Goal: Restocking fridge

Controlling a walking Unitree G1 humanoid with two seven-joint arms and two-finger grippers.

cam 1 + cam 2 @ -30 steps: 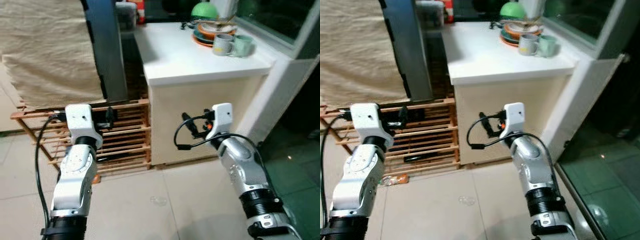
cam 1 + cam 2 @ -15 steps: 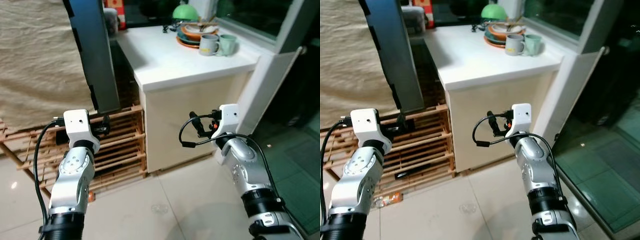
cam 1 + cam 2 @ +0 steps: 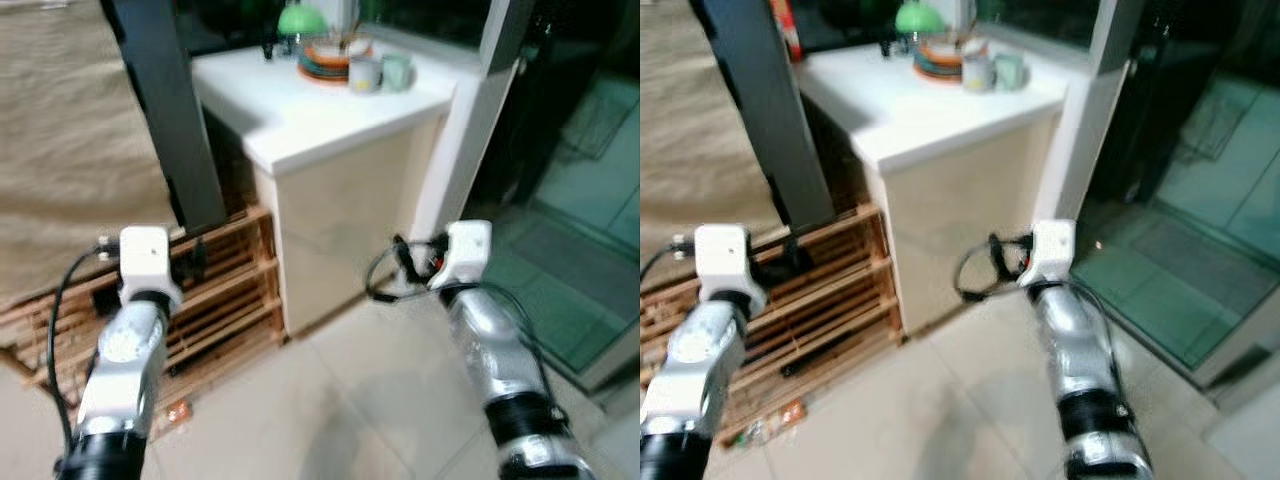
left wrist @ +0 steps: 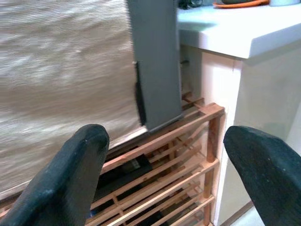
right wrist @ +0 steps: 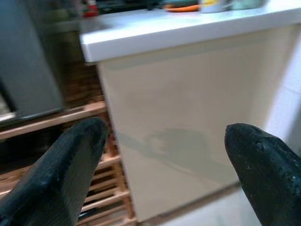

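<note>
Both silver arms reach forward, bent at the elbow, wrists level. The left gripper (image 4: 164,183) has its black fingers (image 4: 66,183) spread wide. The right gripper (image 5: 164,174) likewise holds its fingers (image 5: 263,165) wide apart, gripping nothing.

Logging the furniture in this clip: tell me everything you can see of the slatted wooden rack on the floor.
The wooden rack is a low, open shelf unit of reddish-brown slats on square posts, with several tiers. It stands upright on the pale tiled floor, its end close against the cream side of the white-topped counter; whether they touch is unclear. A beige cloth hangs above it, and a dark grey upright panel comes down to its top. Dark items lie on its shelves, too blurred to identify.
</note>
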